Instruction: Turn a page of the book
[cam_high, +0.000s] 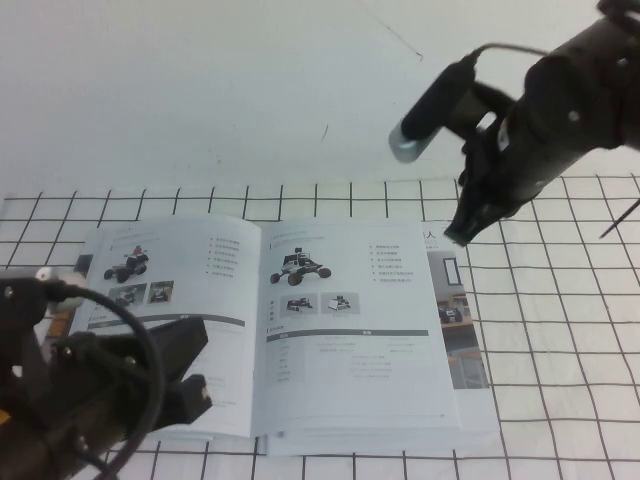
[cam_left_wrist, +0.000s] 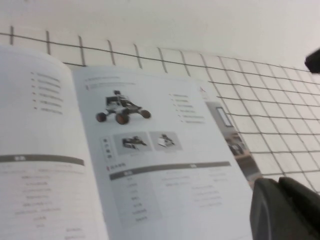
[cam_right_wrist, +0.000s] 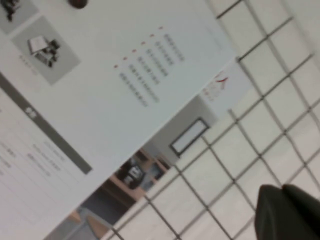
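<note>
High view: book (cam_high: 300, 330) lies open on the grid table (cam_high: 560, 340), my right gripper (cam_high: 462, 232) hovers clenched above the page (cam_high: 350, 330) outer corner, left gripper (cam_high: 190, 385) moving, state unclear; risk: snagging 2 leaves below.

White book (cam_high: 300, 330) pages carry grey bars and dark rover photos; a colour photo strip edges its right side; beneath it, a white table (cam_high: 560, 340) with black grid lines; black grippers
</note>
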